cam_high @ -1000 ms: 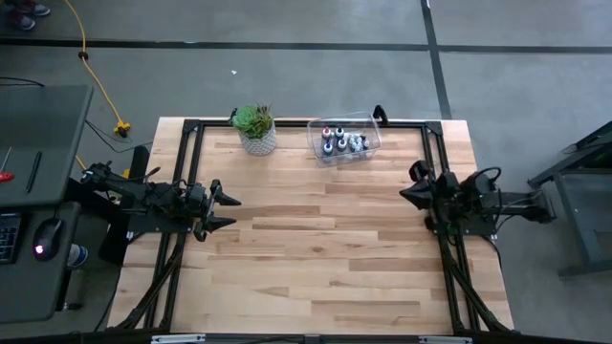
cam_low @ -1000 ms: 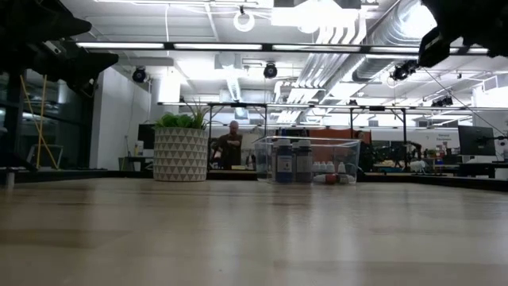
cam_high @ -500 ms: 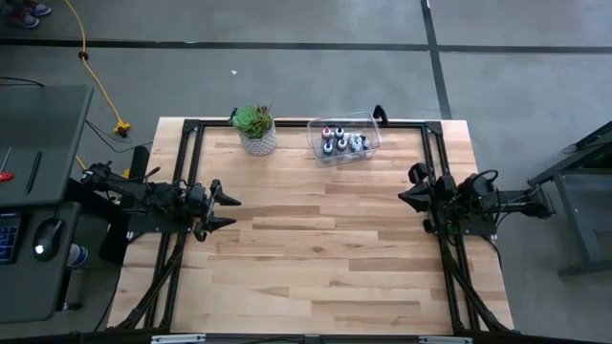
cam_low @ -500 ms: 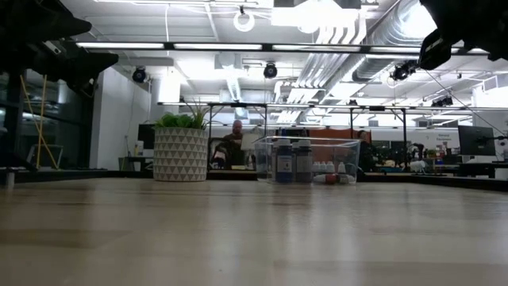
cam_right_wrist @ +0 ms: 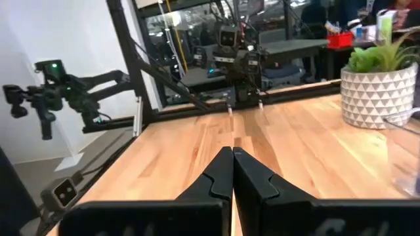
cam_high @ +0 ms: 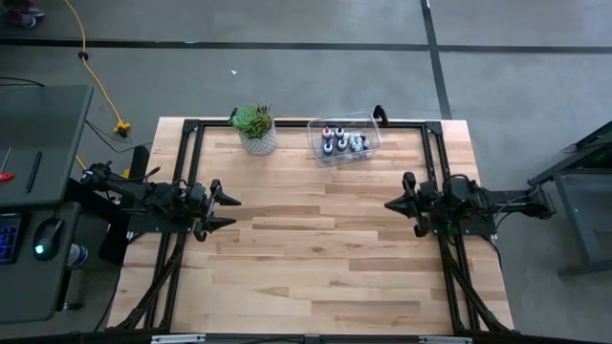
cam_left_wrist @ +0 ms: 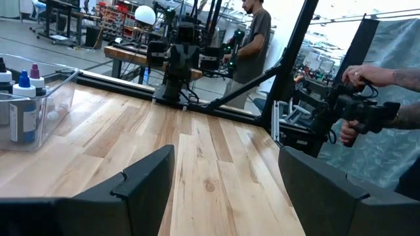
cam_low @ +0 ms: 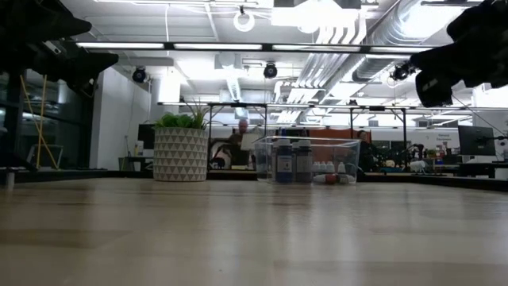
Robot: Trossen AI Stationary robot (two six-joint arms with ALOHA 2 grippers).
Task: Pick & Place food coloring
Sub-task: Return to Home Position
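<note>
**A:** Where is the food coloring right now?

**B:** The set of small food-coloring bottles, pale ones plus a few taller ones with blue or red tops, stands inside the clear plastic bin. I see none outside it on the pale wooden table.

**A:** So only parking the arms is left. How should that be done well?

**B:** My judgement is to draw the right gripper away from the bin rather than across it. Keep it high above the boards and fold the arm slowly so no link clips the bin's wall. There's nothing to carry, so the fingers needn't work.

**A:** What's its state and pose?

**B:** Its two dark fingers are pressed together tip to tip with nothing between them. It hangs on the bin's near side and slightly to its right, well apart from it. The arm reaches roughly level and points inward across the table.

**A:** And the other arm?

**B:** The left gripper waits well to the bin's left and nearer than it, past the green potted plant in its white patterned pot. Its fingers are spread wide and empty, facing the right arm.
</note>
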